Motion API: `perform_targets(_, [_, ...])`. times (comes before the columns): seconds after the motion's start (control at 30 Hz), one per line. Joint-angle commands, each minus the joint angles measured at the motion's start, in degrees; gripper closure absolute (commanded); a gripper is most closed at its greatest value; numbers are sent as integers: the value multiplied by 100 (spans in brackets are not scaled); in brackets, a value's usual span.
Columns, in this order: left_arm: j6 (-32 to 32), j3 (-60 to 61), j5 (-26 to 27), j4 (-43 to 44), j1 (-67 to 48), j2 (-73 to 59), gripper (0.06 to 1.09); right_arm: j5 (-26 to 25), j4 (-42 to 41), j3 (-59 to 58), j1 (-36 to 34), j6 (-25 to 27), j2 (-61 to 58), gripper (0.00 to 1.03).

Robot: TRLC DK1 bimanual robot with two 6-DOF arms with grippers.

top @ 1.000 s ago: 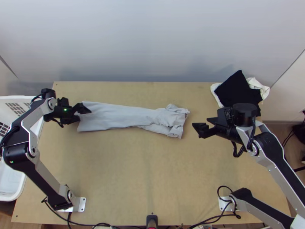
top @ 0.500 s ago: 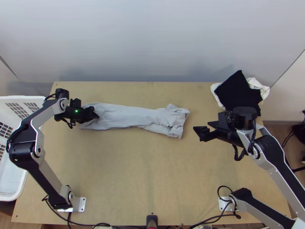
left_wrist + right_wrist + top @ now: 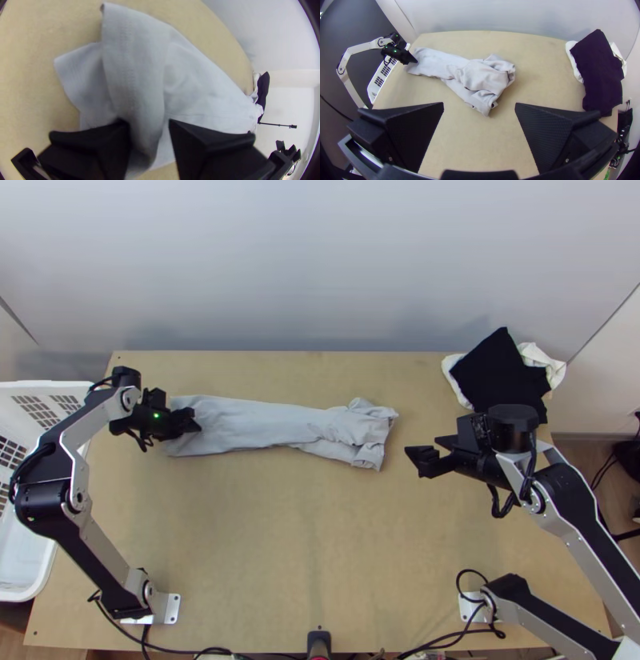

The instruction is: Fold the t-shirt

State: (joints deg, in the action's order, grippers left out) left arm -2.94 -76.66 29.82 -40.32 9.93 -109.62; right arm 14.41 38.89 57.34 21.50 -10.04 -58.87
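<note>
The light grey t-shirt (image 3: 264, 425) lies as a long narrow strip across the table's left and middle, bunched and wrinkled at its right end. Over its left end is my left gripper (image 3: 190, 420). In the left wrist view a raised fold of the shirt (image 3: 133, 66) passes between the parted fingers of the left gripper (image 3: 149, 126). Off the shirt's right end, apart from it, stands my right gripper (image 3: 422, 446). From its wrist, the right gripper (image 3: 479, 106) is open on bare air, with the bunched shirt (image 3: 483, 78) beyond.
A black cloth (image 3: 498, 372) lies on a white cloth (image 3: 454, 384) at the table's far right corner. A white basket (image 3: 24, 580) stands at the left edge. Bare wood (image 3: 312, 532) spreads in front of the shirt.
My left gripper went right over the shirt's left end, then slightly back left; that end bunched a little and now lies flatter. The right arm has barely moved.
</note>
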Motion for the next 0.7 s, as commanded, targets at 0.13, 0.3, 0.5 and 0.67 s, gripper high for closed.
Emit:
perform_targets(0.13, [382, -121, -311, -170, 184, 407, 11, 26, -5, -12, 21, -24, -10, 3])
perform_targets(0.3, [514, -182, -451, -266, 255, 424, 11, 26, -13, -21, 39, -24, -10, 3])
perform_targets(0.5, [786, -165, -943, -381, 272, 372, 11, 26, -13, -65, 48, -15, -19, 3])
perform_targets(0.67, [900, -138, -1339, -363, 307, 292, 11, 26, -40, -74, 48, -15, -19, 3])
